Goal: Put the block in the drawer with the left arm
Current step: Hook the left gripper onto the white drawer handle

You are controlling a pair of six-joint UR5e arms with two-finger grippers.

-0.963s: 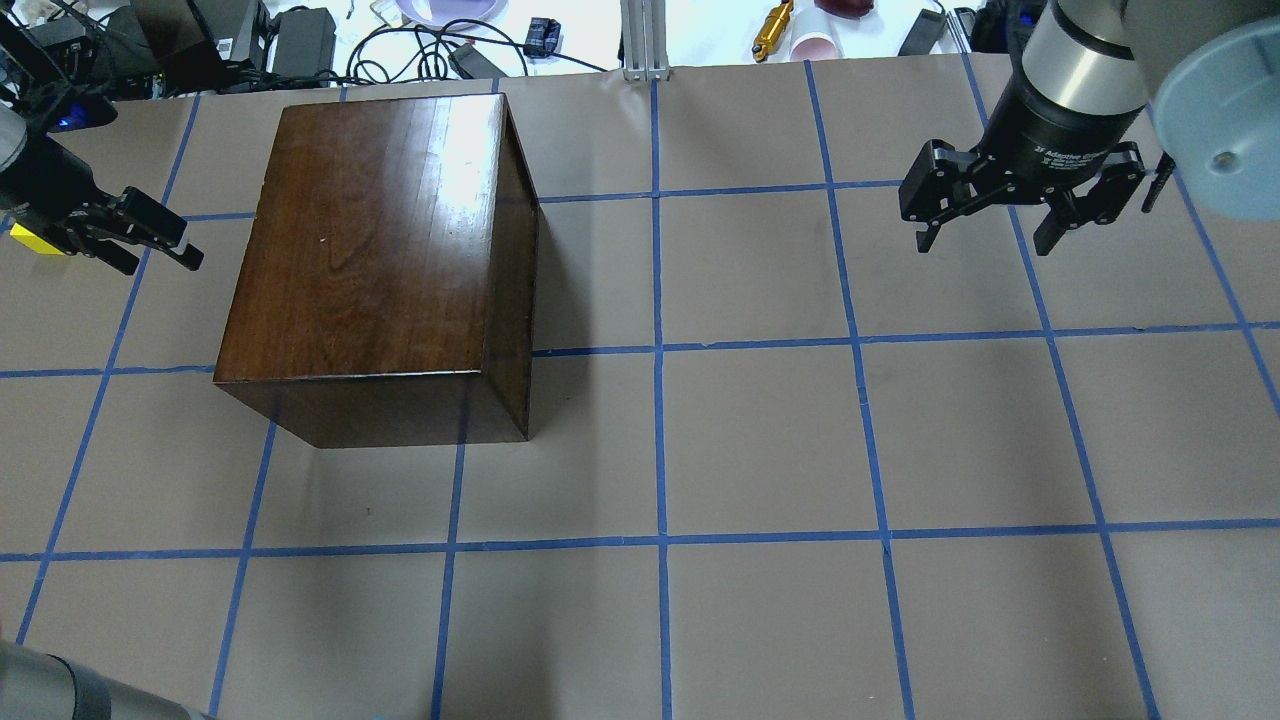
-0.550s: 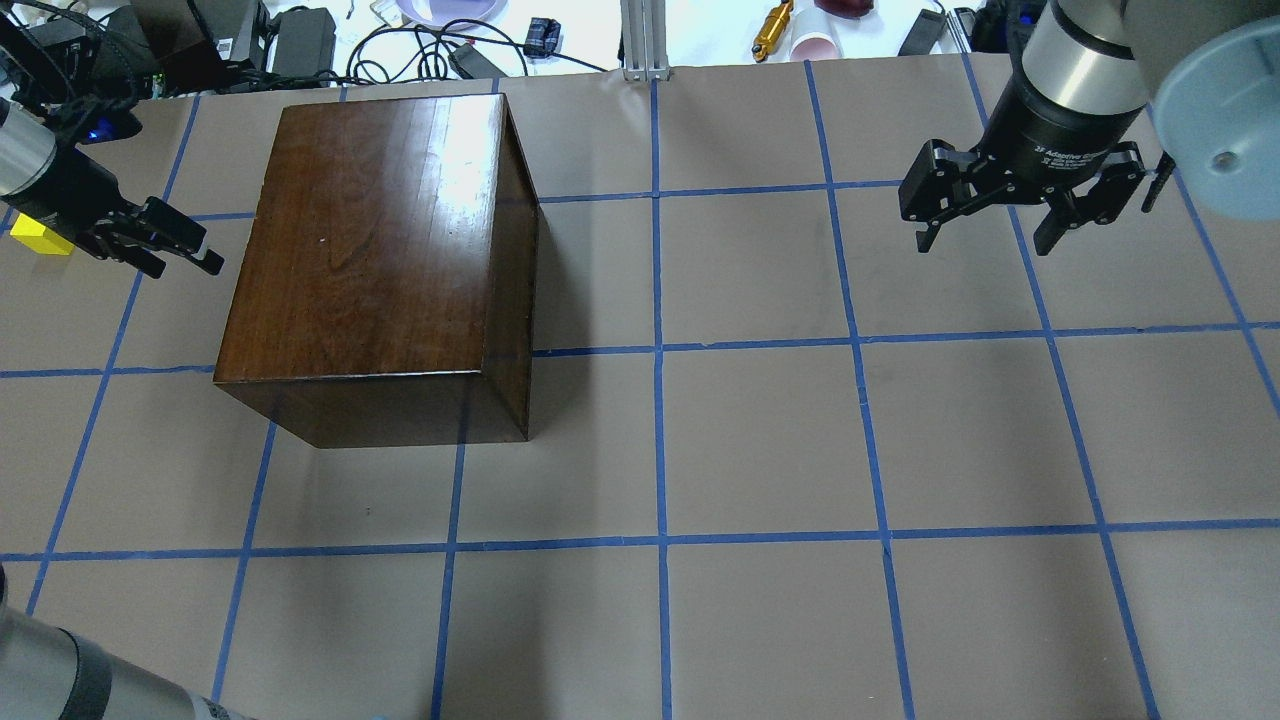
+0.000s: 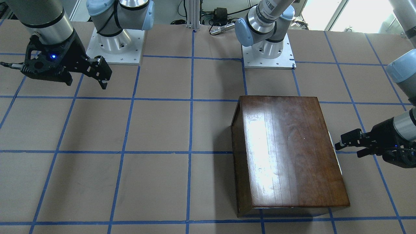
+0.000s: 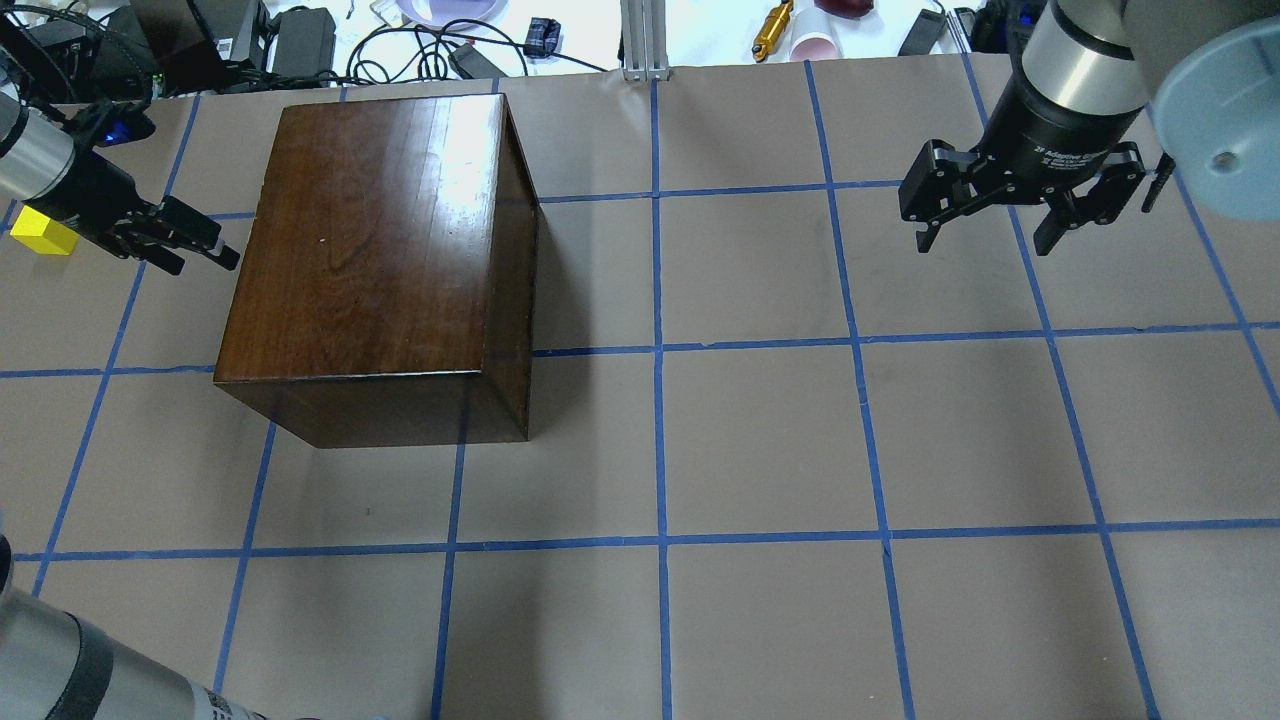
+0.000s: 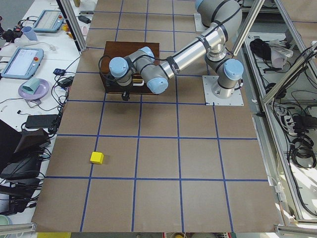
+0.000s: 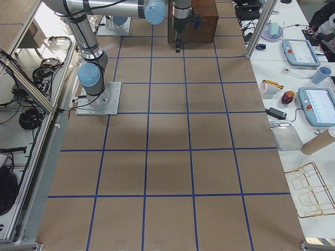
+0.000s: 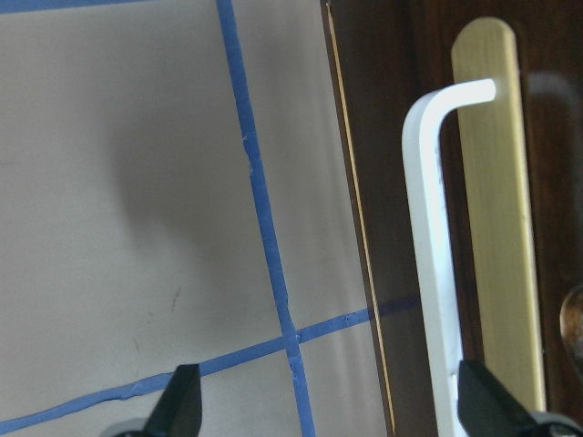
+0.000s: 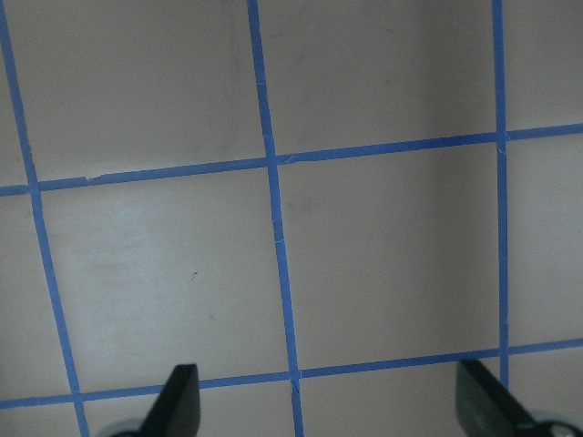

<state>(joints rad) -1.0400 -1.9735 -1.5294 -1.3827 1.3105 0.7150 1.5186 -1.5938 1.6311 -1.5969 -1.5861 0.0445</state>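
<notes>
The left gripper (image 4: 206, 260) hovers at the left edge of the overhead view, just beside the left face of the dark wooden cabinet (image 4: 370, 240). Its jaws are spread wide and hold nothing. In the left wrist view the drawer (image 7: 383, 109) is pushed in. Its white handle (image 7: 430, 255) runs down the right side of the frame, just inside the right fingertip.

The yellow block (image 4: 42, 232) lies on the table (image 4: 760, 440) at the far left edge of the overhead view. It is behind the left gripper and apart from its fingers.

The right gripper (image 4: 985, 240) hangs in the upper right of the overhead view, also wide open and empty, well apart from the cabinet.
</notes>
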